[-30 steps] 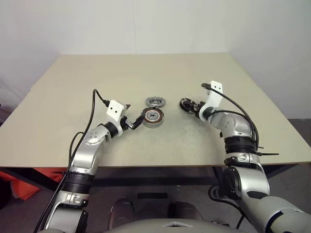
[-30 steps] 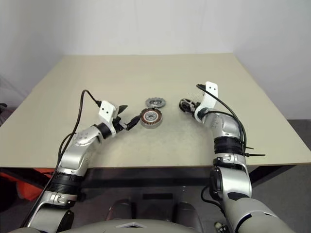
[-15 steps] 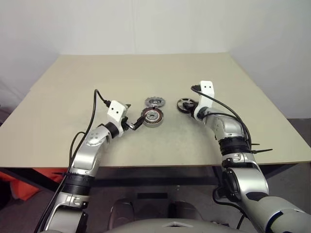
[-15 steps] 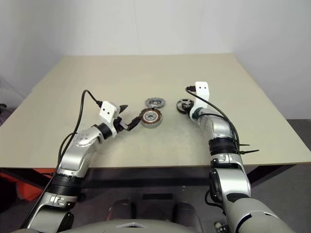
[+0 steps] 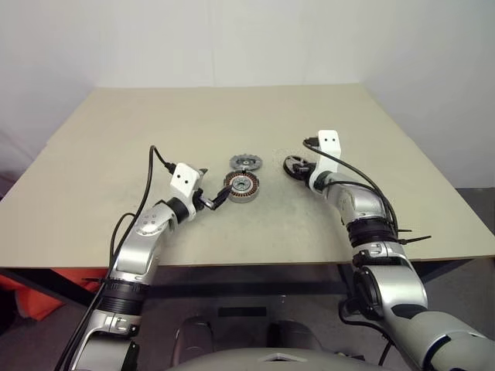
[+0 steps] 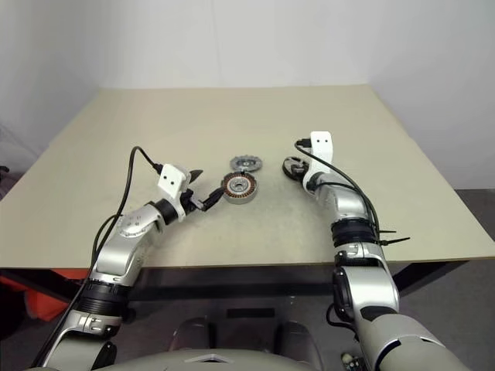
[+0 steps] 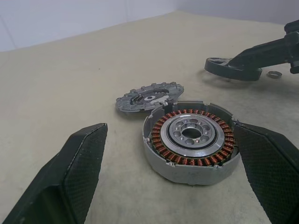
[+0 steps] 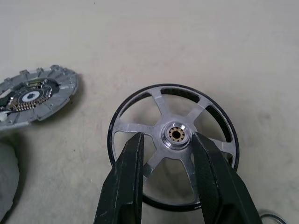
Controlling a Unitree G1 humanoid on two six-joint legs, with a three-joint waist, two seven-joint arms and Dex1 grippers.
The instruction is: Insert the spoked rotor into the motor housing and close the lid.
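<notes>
Right hand [image 8: 163, 154] now narrowed from wide open, fingers straddling the hub of the spoked rotor [image 8: 174, 142], flat on the tabletop [image 5: 116, 147] mid-width: grasp beginning, lift not yet made. Left hand [image 7: 170, 177] spread wide, released, flanking the motor housing [image 7: 190, 140]; lid [image 7: 149, 96] just behind. All edges far off, ample room.

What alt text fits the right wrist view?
The right gripper has its two black fingers either side of the hub of the spoked rotor, which lies flat on the table. The lid lies nearby.
</notes>
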